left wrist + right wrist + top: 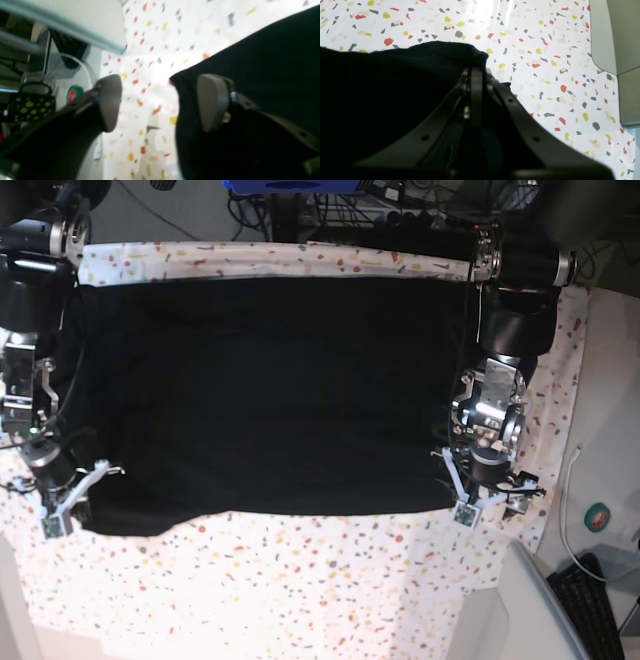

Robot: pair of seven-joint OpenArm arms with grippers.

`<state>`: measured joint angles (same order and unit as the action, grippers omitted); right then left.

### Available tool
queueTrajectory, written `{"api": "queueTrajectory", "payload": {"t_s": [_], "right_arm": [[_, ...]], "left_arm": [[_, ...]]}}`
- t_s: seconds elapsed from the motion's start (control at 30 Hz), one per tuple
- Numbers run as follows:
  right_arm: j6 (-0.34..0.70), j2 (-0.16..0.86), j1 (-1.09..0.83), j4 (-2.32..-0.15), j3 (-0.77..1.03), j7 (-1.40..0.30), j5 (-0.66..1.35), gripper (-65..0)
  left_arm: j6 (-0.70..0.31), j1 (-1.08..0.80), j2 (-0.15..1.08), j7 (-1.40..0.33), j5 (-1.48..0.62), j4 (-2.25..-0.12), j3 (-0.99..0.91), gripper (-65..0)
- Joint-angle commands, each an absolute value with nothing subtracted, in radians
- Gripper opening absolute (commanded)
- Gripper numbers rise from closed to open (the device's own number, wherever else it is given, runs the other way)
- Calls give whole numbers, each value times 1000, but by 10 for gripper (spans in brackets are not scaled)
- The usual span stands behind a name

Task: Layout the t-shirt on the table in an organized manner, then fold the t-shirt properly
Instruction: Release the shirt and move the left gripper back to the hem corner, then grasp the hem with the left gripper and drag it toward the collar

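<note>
T-shirt (265, 390) lies spread flat across the table (300, 590), black, covering most of its far half; lower hem runs straight across.

Left gripper (160, 102) at the shirt's corner by the table's edge: jaws parted, bare speckled cloth between the fingers (110, 102), one finger over the fabric edge, nothing held.

Right gripper (476, 75) at the shirt's opposite lower corner: jaws pressed together on a bunched fold of fabric.

Off the table beside the left gripper: a green tape roll (598, 517).
</note>
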<state>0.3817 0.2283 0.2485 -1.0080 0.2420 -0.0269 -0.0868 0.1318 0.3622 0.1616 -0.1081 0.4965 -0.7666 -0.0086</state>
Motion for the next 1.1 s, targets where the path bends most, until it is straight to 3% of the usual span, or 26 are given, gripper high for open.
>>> {"api": "queueTrajectory", "payload": {"t_s": [0.0,0.17,0.23,0.33,0.57,0.9,1.07], "right_arm": [[380,243,274,-1027,246,1,-79,-650],[380,243,274,-1026,246,1,-79,-650],[380,245,274,-1026,246,1,-79,-650],[380,248,274,-1026,248,1,-79,-650],[380,248,274,-1027,248,1,-79,-650],[380,249,274,-1029,372,1,-79,-650],[380,254,246,-1044,374,2,-79,-650]], "left_arm": [[150,355,163,-79,501,-839,-10,-181],[87,127,96,-101,501,-1106,2,-290],[59,77,67,-148,501,-1127,-7,-402],[59,19,41,-166,501,-1136,-10,-650],[61,-70,36,-205,499,-1141,-7,-650],[51,-271,64,-404,499,-1372,1,-650],[-94,-314,73,-575,280,-1469,-8,-650]]}}
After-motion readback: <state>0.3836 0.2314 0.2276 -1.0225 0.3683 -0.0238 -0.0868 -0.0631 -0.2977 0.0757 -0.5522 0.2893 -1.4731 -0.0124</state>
